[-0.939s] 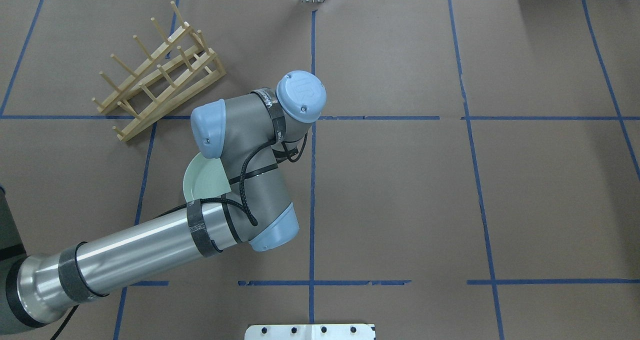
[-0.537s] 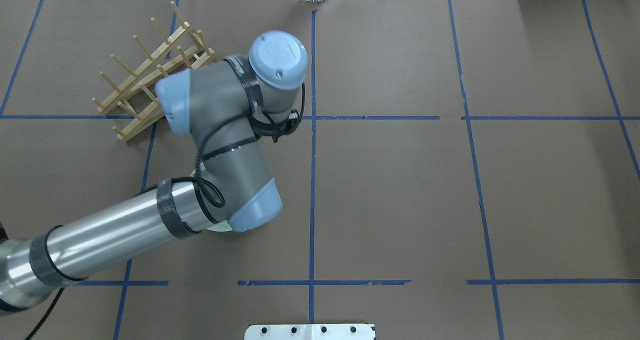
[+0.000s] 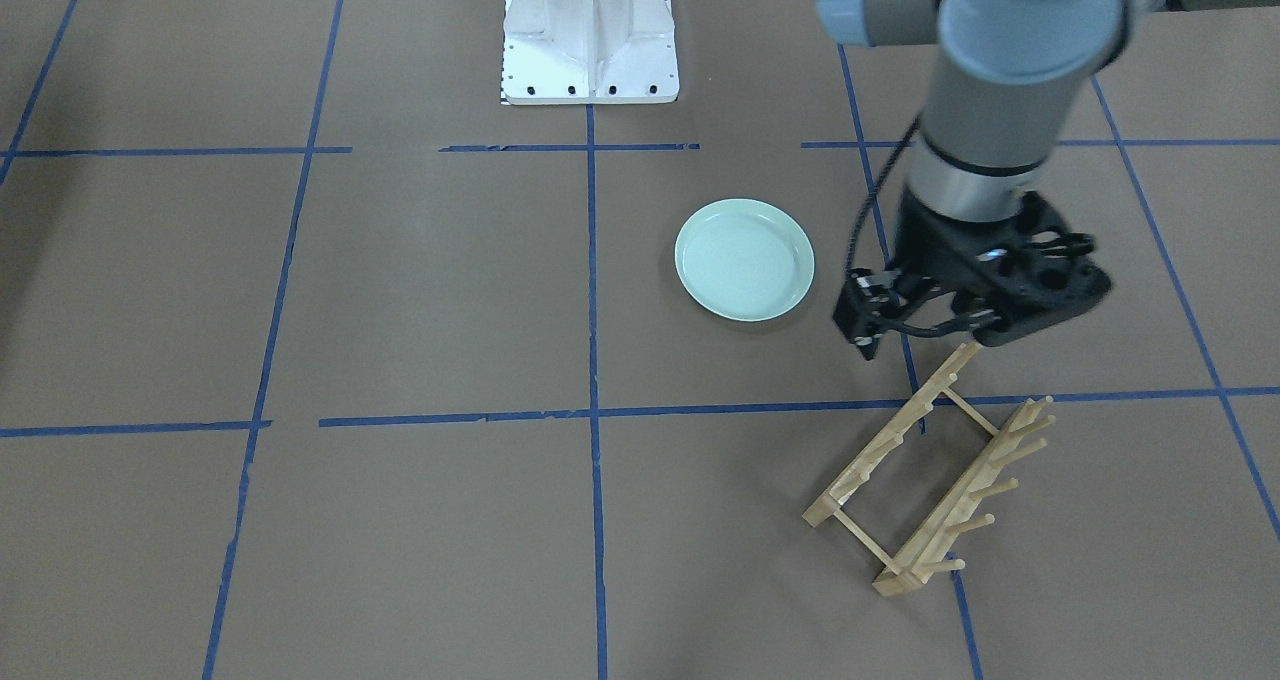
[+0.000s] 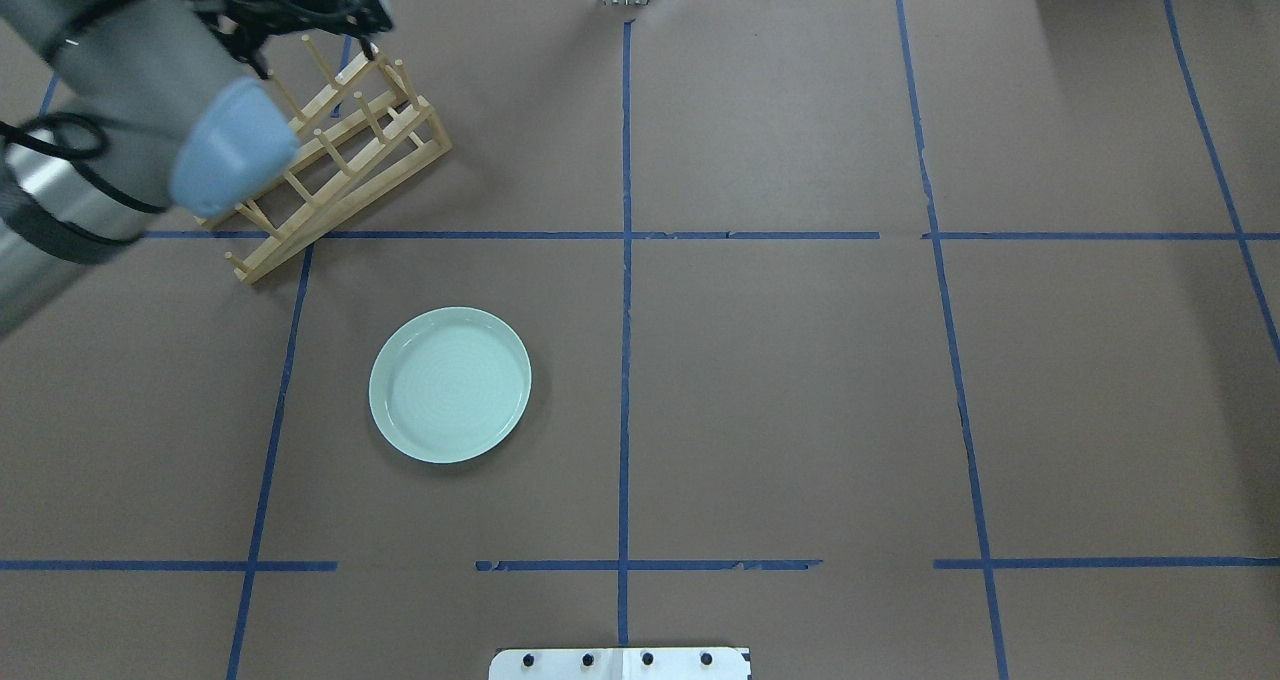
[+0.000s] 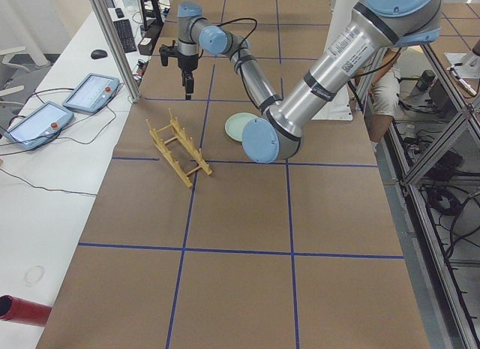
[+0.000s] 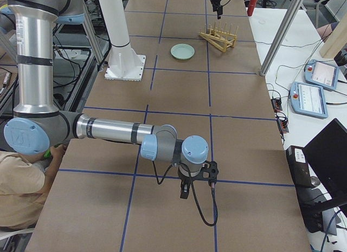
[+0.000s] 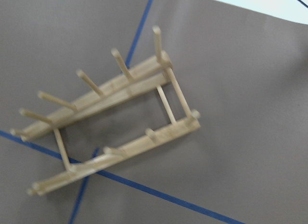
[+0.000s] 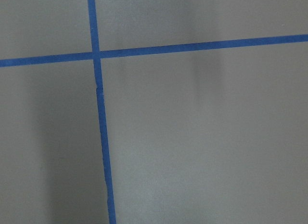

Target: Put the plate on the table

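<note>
Mint-green against brown: find the plate lying flat and right way up on the tabletop, inside one taped square, clear of the blue tape lines around it. Being round, offers no long axis to line up with; presents the same shallow rim all the way around. Rests free, nothing on it, nothing gripping it. Reads as already placed, judging by that flat, free pose.

Going outward, meet the wooden peg rack next: farther from the robot than the plate and more toward its left, apart from the plate, straddling a tape line. Above the rack, find the left gripper, raised well off the tabletop, jaws spread apart and holding nothing. Puts the plate back toward the robot and a little toward the tabletop's middle from those jaws.

Far off toward the other end, find the right gripper, raised well over the tabletop, well apart from plate and rack. Has its jaws apart. Makes the left gripper much the nearer, should the plate need any nudge. Probably calls for little more than drawing that gripper clear, minding the rack's pegs below the jaws.
</note>
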